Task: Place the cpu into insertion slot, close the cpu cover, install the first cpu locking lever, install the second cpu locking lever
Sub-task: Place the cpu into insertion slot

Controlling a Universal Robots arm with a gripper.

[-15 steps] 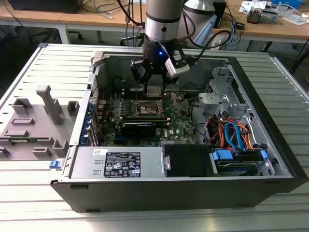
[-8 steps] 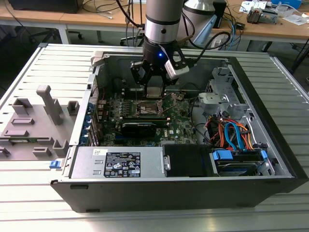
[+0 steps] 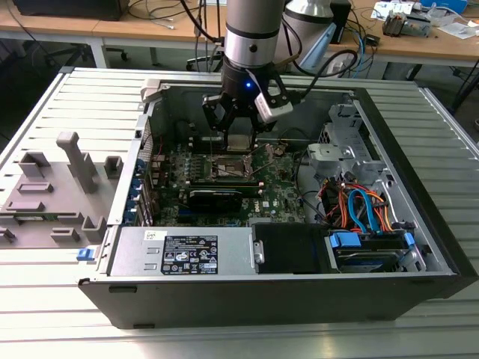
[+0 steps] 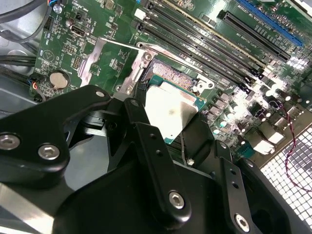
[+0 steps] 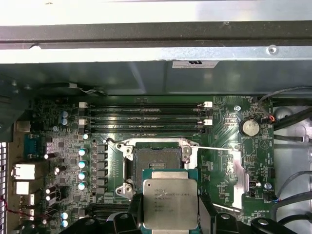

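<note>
My gripper [image 3: 238, 136] hangs inside the open computer case, shut on the cpu [image 3: 238, 142]. In both wrist views the cpu [image 5: 170, 202] [image 4: 170, 112] is a silver-topped square chip clamped by its two sides between black fingers [image 5: 135, 210]. It hovers level, just above and slightly off to one side of the open insertion slot [image 5: 157, 163] [image 4: 170, 74]. The cpu cover [image 5: 237, 168] [image 4: 109, 61] is swung open and stands tilted up beside the slot. A thin wire locking lever [image 5: 214, 147] stands loose across the slot's far edge.
Memory slots [image 5: 146, 117] run along the slot's far side, with a coin battery [image 5: 250, 127] near the cover. A black card [image 3: 213, 196], the power supply [image 3: 187, 254] and bundled cables [image 3: 359, 209] crowd the case. A grey fixture [image 3: 52, 187] stands at the exterior view's left.
</note>
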